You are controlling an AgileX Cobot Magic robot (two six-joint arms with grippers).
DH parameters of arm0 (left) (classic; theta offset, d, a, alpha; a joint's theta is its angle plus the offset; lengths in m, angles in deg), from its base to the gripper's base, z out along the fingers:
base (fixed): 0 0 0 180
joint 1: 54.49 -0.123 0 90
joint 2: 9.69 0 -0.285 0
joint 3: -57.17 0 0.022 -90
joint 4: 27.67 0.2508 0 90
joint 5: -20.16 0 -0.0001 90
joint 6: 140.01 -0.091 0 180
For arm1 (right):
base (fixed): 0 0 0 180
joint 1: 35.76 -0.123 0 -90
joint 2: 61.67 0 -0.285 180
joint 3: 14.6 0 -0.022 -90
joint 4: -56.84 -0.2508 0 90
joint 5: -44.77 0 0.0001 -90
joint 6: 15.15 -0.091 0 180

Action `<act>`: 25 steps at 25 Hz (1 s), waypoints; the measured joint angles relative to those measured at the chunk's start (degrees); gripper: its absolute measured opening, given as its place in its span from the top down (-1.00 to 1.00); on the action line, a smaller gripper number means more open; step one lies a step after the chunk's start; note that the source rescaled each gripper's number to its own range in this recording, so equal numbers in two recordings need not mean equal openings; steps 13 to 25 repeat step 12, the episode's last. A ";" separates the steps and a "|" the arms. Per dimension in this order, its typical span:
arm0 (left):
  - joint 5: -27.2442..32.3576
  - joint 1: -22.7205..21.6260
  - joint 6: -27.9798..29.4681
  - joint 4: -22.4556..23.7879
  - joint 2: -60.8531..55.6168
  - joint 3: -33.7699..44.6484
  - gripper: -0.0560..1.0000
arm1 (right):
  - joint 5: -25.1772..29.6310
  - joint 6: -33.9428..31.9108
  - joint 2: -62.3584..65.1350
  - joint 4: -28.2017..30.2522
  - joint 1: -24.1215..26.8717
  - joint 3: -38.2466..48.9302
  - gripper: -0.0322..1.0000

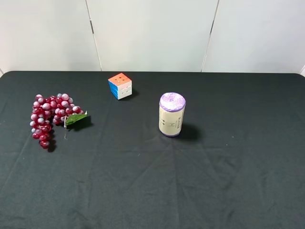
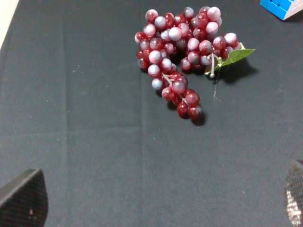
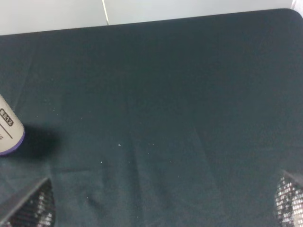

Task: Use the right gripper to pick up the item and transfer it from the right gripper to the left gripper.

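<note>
The bunch of dark-red and pale pink grapes (image 1: pixel 49 117) with a green leaf (image 1: pixel 76 119) lies on the black cloth at the left side of the table. It also shows in the left wrist view (image 2: pixel 182 52), well ahead of my left gripper (image 2: pixel 158 208). That gripper's fingertips (image 2: pixel 23 201) stand wide apart with nothing between them. My right gripper (image 3: pixel 158 208) is open and empty too, over bare cloth, with only its fingertips (image 3: pixel 31 208) showing. The grapes are out of the right wrist view. Neither gripper appears in the high view.
A colourful puzzle cube (image 1: pixel 120 86) sits at the back, left of centre; its corner shows in the left wrist view (image 2: pixel 283 5). A cream cylinder with a purple top (image 1: pixel 171 114) stands upright near the middle and shows in the right wrist view (image 3: pixel 7 132). A white wall lies behind the table (image 1: pixel 214 181).
</note>
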 joint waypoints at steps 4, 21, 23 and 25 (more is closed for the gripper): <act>0.00 0.00 0.00 0.00 0.00 0.00 -0.99 | 0.00 0.00 0.00 0.00 0.00 0.00 -1.00; 0.00 0.00 0.00 0.00 0.00 0.00 -0.99 | -0.06 0.00 0.06 0.00 0.00 0.00 -1.00; 0.00 0.00 0.00 0.00 0.00 0.00 -0.99 | -0.06 0.00 0.06 0.00 0.00 0.00 -1.00; 0.00 0.00 0.00 0.00 0.00 0.00 -0.99 | -0.06 0.00 0.06 0.00 0.00 0.00 -1.00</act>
